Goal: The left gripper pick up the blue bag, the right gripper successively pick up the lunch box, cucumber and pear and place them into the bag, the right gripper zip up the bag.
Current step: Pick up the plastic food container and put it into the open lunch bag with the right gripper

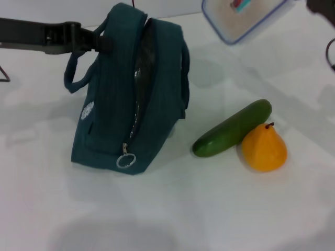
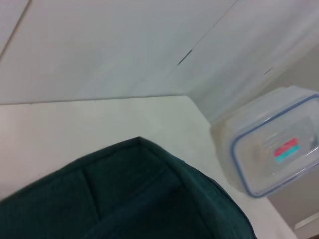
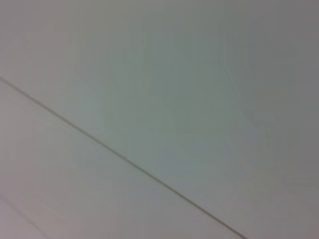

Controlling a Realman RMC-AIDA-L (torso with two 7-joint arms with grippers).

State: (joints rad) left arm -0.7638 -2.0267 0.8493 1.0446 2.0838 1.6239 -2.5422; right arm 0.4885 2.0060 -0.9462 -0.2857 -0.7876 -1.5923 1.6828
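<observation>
Directly ahead, the blue bag (image 1: 123,99) stands on the white table (image 1: 220,209), its zipper open and ring pull (image 1: 126,159) hanging at the near end. My left gripper (image 1: 102,41) reaches in from nine o'clock and is clamped on the bag's far upper edge. At one o'clock the lunch box (image 1: 243,15) is lifted off the table beside my right gripper (image 1: 319,8); I cannot tell how its fingers stand. At four o'clock the cucumber (image 1: 232,128) lies touching the pear (image 1: 263,147).
</observation>
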